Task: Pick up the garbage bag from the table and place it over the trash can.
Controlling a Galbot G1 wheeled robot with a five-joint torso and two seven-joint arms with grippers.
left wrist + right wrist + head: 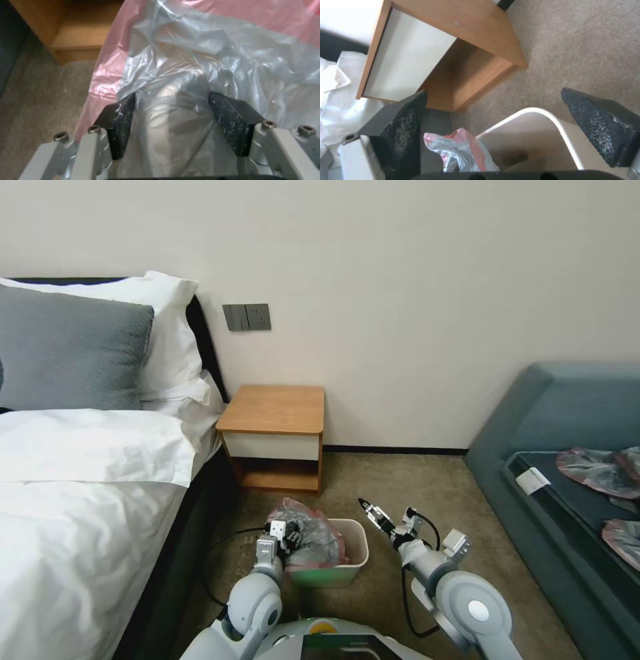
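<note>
Garbage bag [308,537]: lying bunched in the left half of the trash can [357,553], its pink rim poking up above the bin's edge.
Left gripper [283,535]: over the bag at the bin's left edge, its fingers [121,122] standing apart with crinkled plastic filling the gap between them; whether the pads are pinching it is hard to tell.
Right gripper [371,511]: hovering near the bin's right rim, spread wide and carrying nothing.
Table [275,410]: standing against the wall behind the bin.
Hidden: the bag is covering the bin's left wall.
Writing: nothing readable.
</note>
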